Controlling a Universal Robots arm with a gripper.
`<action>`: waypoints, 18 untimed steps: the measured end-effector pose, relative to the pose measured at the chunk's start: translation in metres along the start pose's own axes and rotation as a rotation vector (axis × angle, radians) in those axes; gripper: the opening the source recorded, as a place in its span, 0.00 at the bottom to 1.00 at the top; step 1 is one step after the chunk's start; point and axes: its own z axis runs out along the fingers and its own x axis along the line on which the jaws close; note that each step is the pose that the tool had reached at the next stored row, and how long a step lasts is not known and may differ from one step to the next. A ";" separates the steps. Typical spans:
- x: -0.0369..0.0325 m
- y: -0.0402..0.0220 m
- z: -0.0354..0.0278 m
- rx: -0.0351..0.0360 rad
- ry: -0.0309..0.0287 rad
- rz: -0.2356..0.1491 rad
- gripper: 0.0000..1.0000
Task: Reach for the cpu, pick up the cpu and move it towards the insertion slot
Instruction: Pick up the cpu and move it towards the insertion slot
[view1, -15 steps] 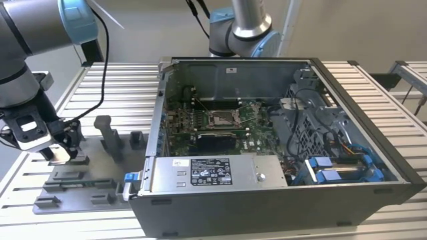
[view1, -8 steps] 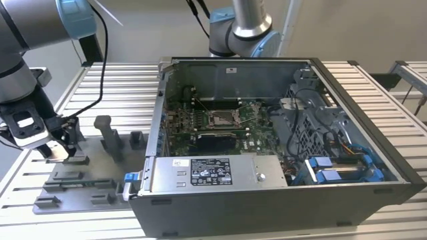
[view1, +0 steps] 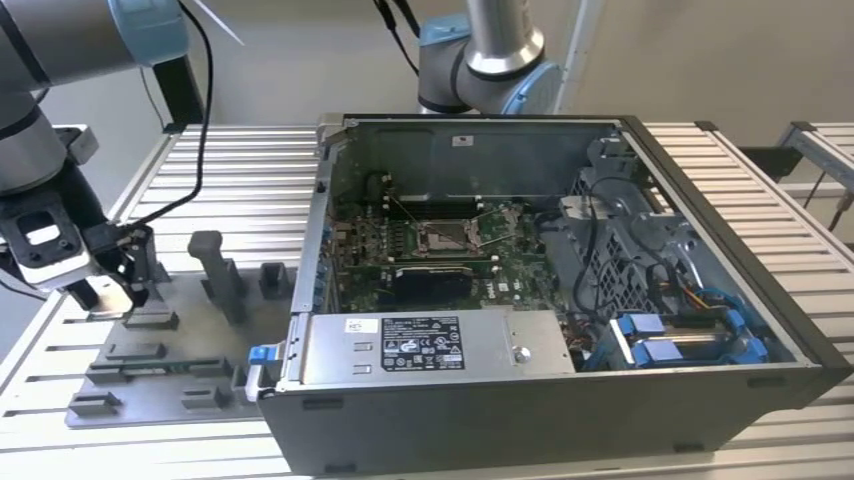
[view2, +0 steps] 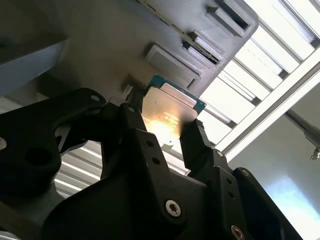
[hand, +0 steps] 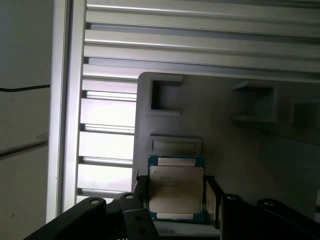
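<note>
In both wrist views the cpu (hand: 176, 189) (view2: 167, 112), a flat square chip with a pale metal top and a green-blue rim, sits between my gripper's (hand: 176, 197) (view2: 165, 125) black fingers, which are shut on its two sides. It seems to hang slightly above a shallow pocket of the grey tray (hand: 220, 135). In the exterior view my gripper (view1: 114, 290) is at the far left, over the tray's (view1: 160, 365) back corner. The insertion slot (view1: 441, 237), a metal-framed socket on the green motherboard, lies inside the open computer case, well to the exterior view's right of the gripper.
The tray carries raised grey blocks, one of them a tall post (view1: 214, 270). The case's metal wall (view1: 314, 230) stands between tray and motherboard. A power supply (view1: 427, 345) and drive cage (view1: 641, 250) fill the case's front and right. A second arm's base (view1: 487, 60) stands behind.
</note>
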 end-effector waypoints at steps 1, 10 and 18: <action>0.0000 0.0000 -0.0014 0.0001 0.0001 0.000 0.00; 0.0000 0.0002 -0.0118 0.0005 0.0001 0.000 0.00; 0.0001 0.0005 -0.0248 0.0005 0.0000 0.000 0.00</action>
